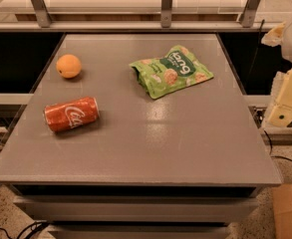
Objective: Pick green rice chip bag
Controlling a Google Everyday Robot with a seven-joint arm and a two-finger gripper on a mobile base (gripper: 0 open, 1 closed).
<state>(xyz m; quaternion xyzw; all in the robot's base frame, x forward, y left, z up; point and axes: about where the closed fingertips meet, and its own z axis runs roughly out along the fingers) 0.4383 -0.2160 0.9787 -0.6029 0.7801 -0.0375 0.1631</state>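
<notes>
The green rice chip bag (171,71) lies flat on the grey table (150,143), toward the back and a little right of centre. It is light green with a dark green label, white lettering and pictured round beige chips. My gripper (286,102) shows as a cream-coloured part at the right edge of the view, beyond the table's right side and well apart from the bag. It holds nothing that I can see.
A red cola can (72,114) lies on its side at the table's left. An orange (68,65) sits at the back left. A metal rail with posts (166,6) runs behind the table. A cardboard box (290,210) stands on the floor at lower right.
</notes>
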